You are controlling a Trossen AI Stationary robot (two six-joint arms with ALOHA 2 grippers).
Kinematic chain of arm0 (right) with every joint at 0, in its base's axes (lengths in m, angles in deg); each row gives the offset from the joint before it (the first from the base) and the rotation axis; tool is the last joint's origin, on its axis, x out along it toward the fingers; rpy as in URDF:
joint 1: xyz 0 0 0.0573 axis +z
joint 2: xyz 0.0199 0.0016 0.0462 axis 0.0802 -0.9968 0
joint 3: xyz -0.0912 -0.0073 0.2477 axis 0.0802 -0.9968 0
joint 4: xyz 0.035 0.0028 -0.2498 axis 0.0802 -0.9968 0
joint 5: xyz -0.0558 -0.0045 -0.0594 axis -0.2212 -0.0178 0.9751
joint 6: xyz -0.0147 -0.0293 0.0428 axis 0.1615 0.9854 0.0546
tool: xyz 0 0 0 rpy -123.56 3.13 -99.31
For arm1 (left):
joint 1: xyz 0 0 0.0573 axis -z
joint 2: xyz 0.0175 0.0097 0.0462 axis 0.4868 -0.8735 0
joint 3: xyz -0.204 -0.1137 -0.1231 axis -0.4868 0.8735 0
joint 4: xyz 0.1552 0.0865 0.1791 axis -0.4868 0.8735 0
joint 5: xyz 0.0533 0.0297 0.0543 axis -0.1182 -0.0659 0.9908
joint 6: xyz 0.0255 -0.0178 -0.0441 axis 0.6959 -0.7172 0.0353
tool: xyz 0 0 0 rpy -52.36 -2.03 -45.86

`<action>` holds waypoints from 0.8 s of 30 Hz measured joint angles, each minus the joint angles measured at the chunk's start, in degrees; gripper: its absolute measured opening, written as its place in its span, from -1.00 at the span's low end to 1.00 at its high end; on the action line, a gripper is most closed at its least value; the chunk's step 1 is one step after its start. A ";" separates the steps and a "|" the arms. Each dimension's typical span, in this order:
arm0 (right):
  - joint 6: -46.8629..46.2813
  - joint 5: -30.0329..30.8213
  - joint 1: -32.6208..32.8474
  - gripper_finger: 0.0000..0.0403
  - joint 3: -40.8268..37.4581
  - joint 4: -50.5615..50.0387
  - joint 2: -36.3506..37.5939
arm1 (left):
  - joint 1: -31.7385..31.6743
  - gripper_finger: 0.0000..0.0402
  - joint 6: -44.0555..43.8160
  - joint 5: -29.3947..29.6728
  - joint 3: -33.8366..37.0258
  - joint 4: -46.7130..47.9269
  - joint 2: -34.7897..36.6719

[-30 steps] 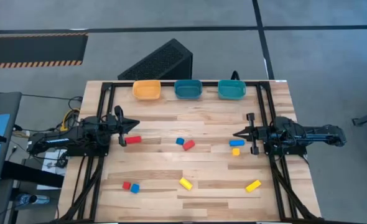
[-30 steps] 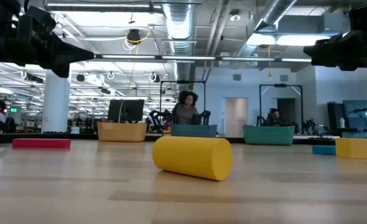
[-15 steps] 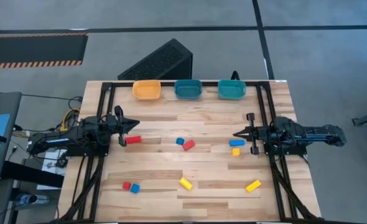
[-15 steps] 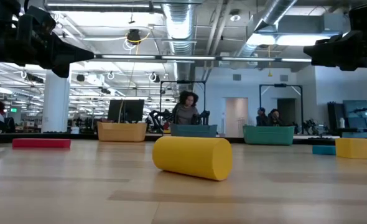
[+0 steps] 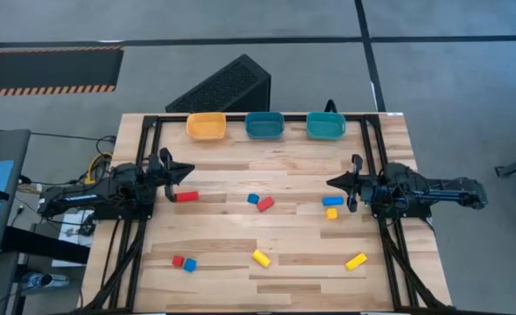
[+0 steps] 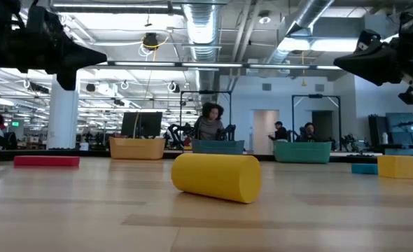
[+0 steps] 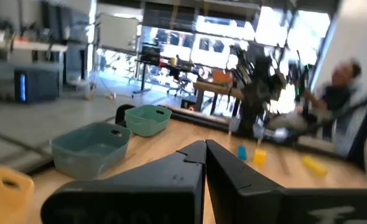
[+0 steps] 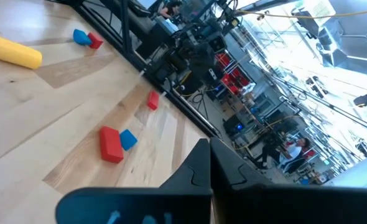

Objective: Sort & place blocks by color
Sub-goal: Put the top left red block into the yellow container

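Both grippers hover with fingers pressed together, holding nothing, over a light wooden plank desk [image 5: 284,175] scattered with small solid-coloured blocks.

Taking the middle blue-teal plastic bin [image 5: 264,125] at the desk's far edge as landmark: an orange plastic bin [image 5: 206,127] sits just left of it and a teal plastic bin [image 5: 325,126] just right. The left gripper [image 5: 191,175] hangs nearer and well to its left, just beside a red bar block [image 5: 186,197]. The right gripper [image 5: 331,182] hangs nearer and to its right, close to a blue block [image 5: 332,201] and a small yellow cube [image 5: 331,213]. Straight towards the near edge from the bin lie a blue cube [image 5: 253,199] touching a red block [image 5: 265,204], then a yellow bar [image 5: 261,257]. Near-left sit a red cube [image 5: 177,261] and blue cube [image 5: 189,264] side by side; near-right, another yellow bar [image 5: 355,261].
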 joint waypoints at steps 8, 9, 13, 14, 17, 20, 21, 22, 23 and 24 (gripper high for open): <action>0.13 -0.22 -0.26 -0.97 0.02 1.60 -0.01 | -0.01 -1.00 -21.57 17.80 -0.33 -4.63 0.02; -0.14 -0.25 -0.33 -0.97 0.04 1.81 0.02 | -0.02 -1.00 -24.88 20.31 -0.41 -4.58 0.02; -0.78 -0.27 -0.32 -0.97 0.04 2.14 0.00 | -0.04 -1.00 -32.59 22.48 -0.43 -3.90 -0.29; -1.01 -0.36 -0.24 -0.97 0.04 2.65 0.00 | -0.05 -1.00 -33.33 21.75 -0.48 -3.80 -0.46; -8.58 -2.79 -0.24 -0.97 0.09 3.08 0.00 | -0.04 -1.00 -34.19 18.51 -0.50 -1.98 -0.52; -20.45 -4.64 -0.22 -0.97 0.09 4.65 0.07 | -0.04 -1.00 -34.29 17.62 -0.52 0.58 -0.52; -24.36 -4.58 -0.27 -0.97 0.09 6.63 0.07 | -0.04 -1.00 -34.31 17.91 -0.52 1.54 -0.52; -27.79 -4.16 -0.28 -0.97 0.09 8.98 0.09 | -0.04 -1.00 -34.33 18.23 -0.57 2.40 -0.52; -30.42 -3.23 -0.36 -0.97 0.09 11.38 0.09 | -0.04 -1.00 -34.33 18.72 -0.61 2.70 -0.56; -32.76 -2.15 -0.44 -0.97 0.09 14.04 0.09 | -0.04 -1.00 -34.27 19.53 -0.63 2.60 -0.55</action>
